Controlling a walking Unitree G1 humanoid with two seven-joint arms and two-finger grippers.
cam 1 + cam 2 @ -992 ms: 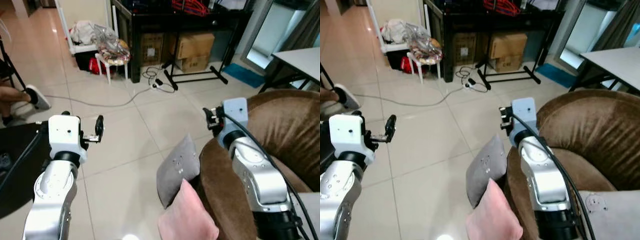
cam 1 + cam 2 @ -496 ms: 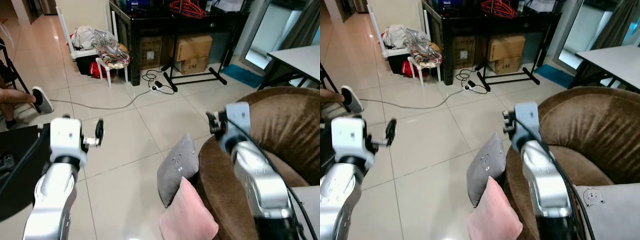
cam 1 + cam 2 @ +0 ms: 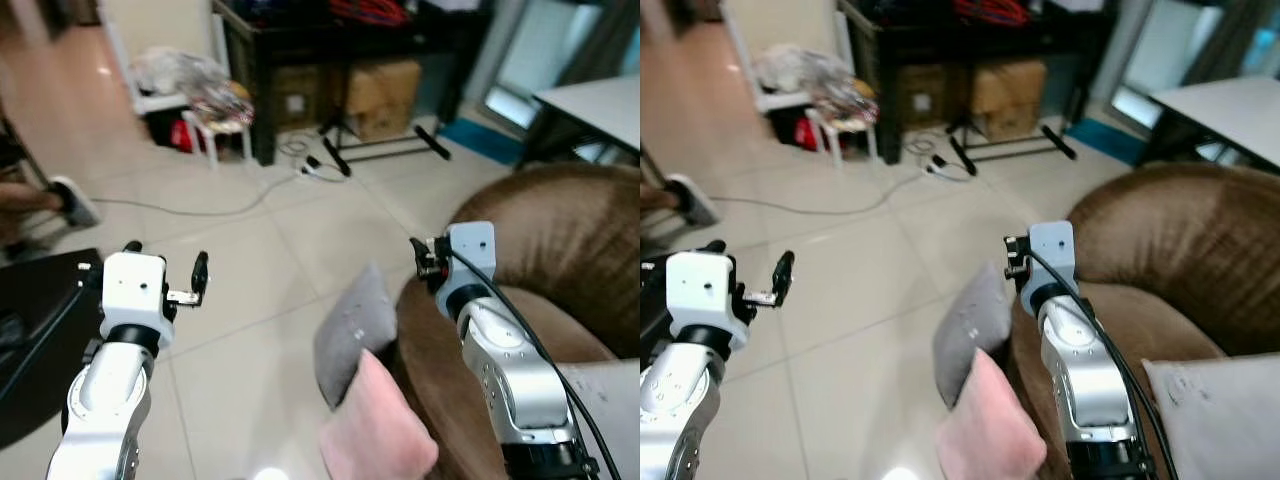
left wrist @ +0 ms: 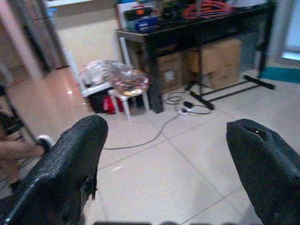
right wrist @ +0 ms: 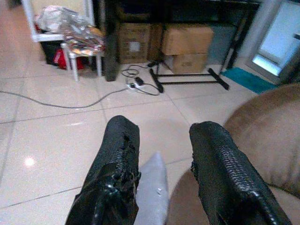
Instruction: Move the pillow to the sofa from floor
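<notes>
Two pillows leaned against the front of the brown sofa (image 3: 560,240) at the lower middle of the head views, both on the tiled floor (image 3: 250,300): a grey pillow (image 3: 350,330) standing on edge, touching the sofa's arm, and a pink pillow (image 3: 375,430) just below it, overlapping its lower corner. A third cushion (image 3: 1220,410), light grey, lay on the sofa seat at the lower right corner of the right eye view. The left claw (image 3: 200,272) was held up over bare tiles at the middle left of the frame, well apart from the pillows; its wrist view showed its two black fingers (image 4: 70,164) spread wide with nothing between them. The right claw (image 3: 418,255) hovered just above the sofa's arm, near the top of the grey pillow; its two fingers (image 5: 117,159) stood a moderate gap apart and held nothing, with the grey pillow's tip visible between them. In the upper part of the frame stood one black table (image 3: 300,50) with three cardboard boxes (image 3: 385,85) beneath it, a small white stool (image 3: 225,130) to its left, and one cable (image 3: 200,208) trailing across the tiles. A person's shoe (image 3: 75,200) showed at the left edge, and a white table (image 3: 600,95) at the upper right.
</notes>
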